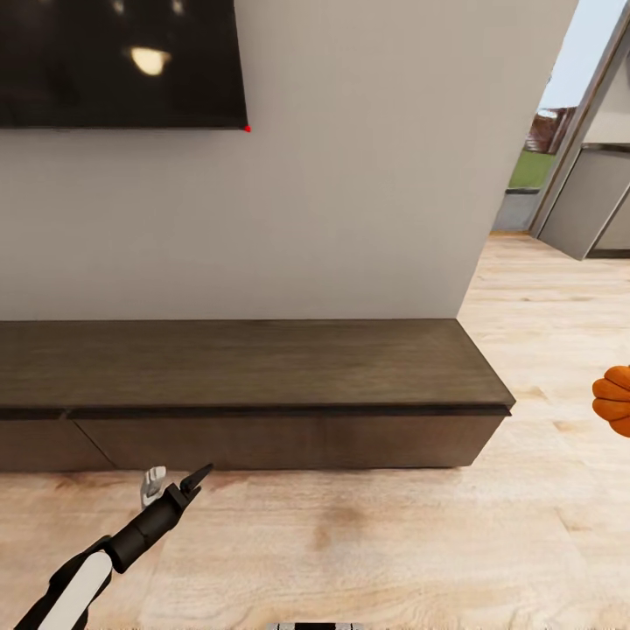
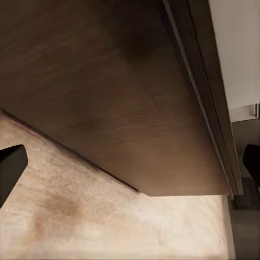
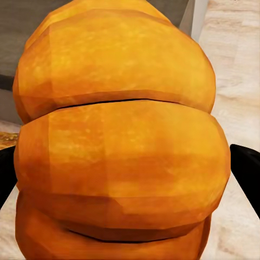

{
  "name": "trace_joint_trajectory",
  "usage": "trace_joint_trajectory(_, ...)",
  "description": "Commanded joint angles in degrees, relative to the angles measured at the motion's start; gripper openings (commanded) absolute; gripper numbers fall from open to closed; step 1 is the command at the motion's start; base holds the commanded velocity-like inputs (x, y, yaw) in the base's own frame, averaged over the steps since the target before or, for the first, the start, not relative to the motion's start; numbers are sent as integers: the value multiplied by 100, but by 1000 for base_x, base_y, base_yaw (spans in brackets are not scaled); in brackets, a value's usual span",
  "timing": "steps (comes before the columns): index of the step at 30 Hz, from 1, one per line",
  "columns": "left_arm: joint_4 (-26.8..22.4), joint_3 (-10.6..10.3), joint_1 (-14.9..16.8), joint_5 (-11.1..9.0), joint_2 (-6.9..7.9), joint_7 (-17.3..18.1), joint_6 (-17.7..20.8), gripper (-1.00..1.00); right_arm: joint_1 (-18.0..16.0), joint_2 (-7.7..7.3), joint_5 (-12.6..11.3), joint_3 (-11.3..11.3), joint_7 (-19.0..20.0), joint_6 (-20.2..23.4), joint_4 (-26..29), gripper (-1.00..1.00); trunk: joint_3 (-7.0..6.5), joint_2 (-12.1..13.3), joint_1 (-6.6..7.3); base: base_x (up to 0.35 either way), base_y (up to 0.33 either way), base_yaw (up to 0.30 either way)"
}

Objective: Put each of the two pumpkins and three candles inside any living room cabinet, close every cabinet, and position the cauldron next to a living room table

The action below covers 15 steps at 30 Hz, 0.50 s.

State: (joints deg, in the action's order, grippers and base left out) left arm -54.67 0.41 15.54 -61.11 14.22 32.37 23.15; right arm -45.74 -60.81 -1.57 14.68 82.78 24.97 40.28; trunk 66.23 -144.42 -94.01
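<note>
Reaching forward low at the near left, the left gripper (image 1: 175, 486) hangs over the wooden floor (image 1: 350, 542) just in front of the cabinet (image 1: 254, 376), apart from its front. Two dark fingers show in the head view, spread with a gap between them and nothing in that gap. In the left wrist view a black fingertip (image 2: 10, 168) sits at each edge, the cabinet's dark brown front (image 2: 108, 92) and pale floor between them.

Right gripper: black fingers (image 3: 246, 173) flank a pumpkin (image 3: 119, 146) on both sides in the right wrist view, pressed against its flanks, so it looks clamped on it. Pumpkin is bright orange, squat, with deep horizontal-looking ribs and a mottled skin; stem cannot be seen. In the head view the same pumpkin (image 1: 614, 401) pokes in at the right edge, above the floor, to the right of the cabinet's right end and well apart from it.

Cabinet is long, low, dark brown wood, flat handle-less fronts, all fronts flush, a seam between two fronts near the left. It stands against a pale grey wall (image 1: 350, 192).

Farther up on the wall, at the left, a black TV screen (image 1: 114, 61) with a red dot at its lower right corner. Far right, a doorway (image 1: 560, 131) opens to grass and sky.
</note>
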Motion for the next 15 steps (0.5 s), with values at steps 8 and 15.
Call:
trace_joint_trajectory(8, 0, 3, 2, -45, 11, 6, 49, 100, -6, -1, -17, -2, 19, 60, -3, -100, 138, -10, -14, 0, 0, 0)
trace_joint_trajectory(15, -6, 2, 2, -43, 15, 18, 46, 100, -6, -1, -15, 0, 19, 60, -3, -100, 138, -10, -14, 5, 0, 0)
